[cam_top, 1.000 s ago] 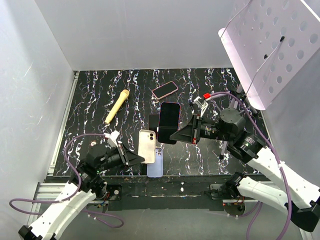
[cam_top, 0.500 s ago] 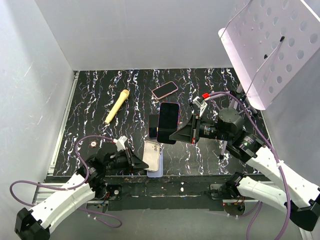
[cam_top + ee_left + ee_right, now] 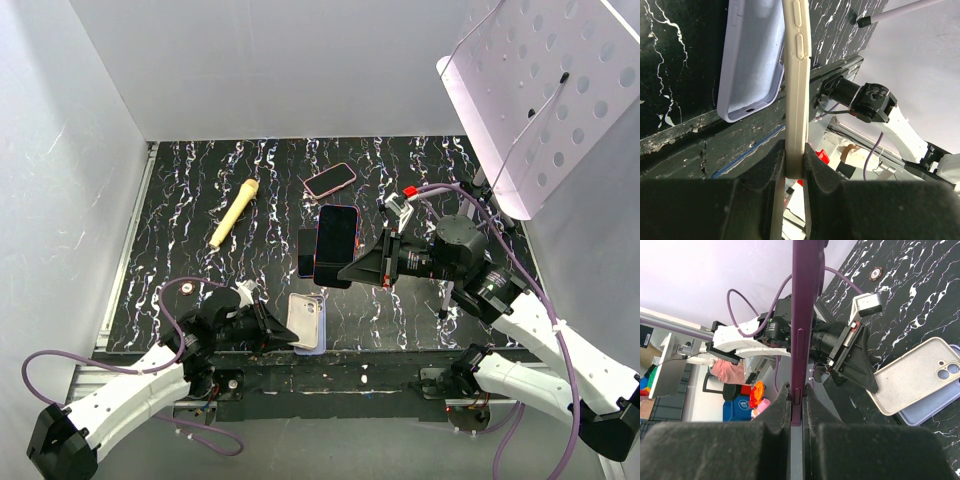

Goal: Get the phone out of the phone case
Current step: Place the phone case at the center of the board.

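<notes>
Held flat above the black marbled surface [image 3: 200, 200], the black-screened phone with a dark purple edge [image 3: 337, 240] is out of its case, clamped at its near end by the right pincer [image 3: 350, 270]. The right wrist view shows only its thin edge [image 3: 801, 315], and the fingers hide its base. The cream phone case [image 3: 304, 320] is pinched by the left pincer [image 3: 275, 325] at the near edge of the surface. It appears edge-on from the left wrist [image 3: 796, 75], its top cut off. It covers most of a lavender silicone case [image 3: 752, 60] lying open side up; whether the two touch is unclear.

The right arm bends in from the right, its wrist level and pointing left. The left arm lies low along the near edge, pointing right.

That makes two cases. One pink-rimmed phone [image 3: 330, 180] lies further back. A dark phone-shaped slab [image 3: 306, 252] sits half hidden behind the held phone; whether it is a phone or a case cannot be told.
</notes>
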Robot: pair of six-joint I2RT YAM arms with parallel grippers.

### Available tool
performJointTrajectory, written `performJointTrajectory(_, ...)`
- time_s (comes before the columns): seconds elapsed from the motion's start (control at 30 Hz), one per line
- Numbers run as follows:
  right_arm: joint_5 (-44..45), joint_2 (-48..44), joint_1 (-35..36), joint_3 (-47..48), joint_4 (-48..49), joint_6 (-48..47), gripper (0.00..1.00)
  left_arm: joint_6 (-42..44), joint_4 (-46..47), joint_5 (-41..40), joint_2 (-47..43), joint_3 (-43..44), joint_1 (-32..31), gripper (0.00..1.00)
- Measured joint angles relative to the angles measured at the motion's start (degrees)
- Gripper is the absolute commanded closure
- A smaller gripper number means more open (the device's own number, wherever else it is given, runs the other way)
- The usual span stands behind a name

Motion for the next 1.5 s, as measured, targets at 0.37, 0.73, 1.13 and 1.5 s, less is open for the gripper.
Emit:
performJointTrajectory(0.37, 0.0, 0.0, 0.0, -0.5, 0.3, 0.0, 0.99, -3.8, 3.5, -0.2, 1.9, -1.0, -0.4, 1.00)
performJointTrajectory(0.73, 0.0, 0.0, 0.0, -0.7, 0.3, 0.1, 0.99, -5.3, 7.5, -0.7, 5.6, -1.0, -2.3, 1.00)
performJointTrajectory(1.13, 0.0, -0.5, -0.3, -1.5, 0.3, 0.2, 0.99, -9.7, 10.4, -2.4, 7.3, -2.5, -4.2, 0.93)
performJointTrajectory(1.5, 0.0, -0.7, -0.3, -2.1, 1.3, 0.3, 0.99, -12.2, 12.4, -2.3, 12.7, -3.4, -5.2, 0.64)
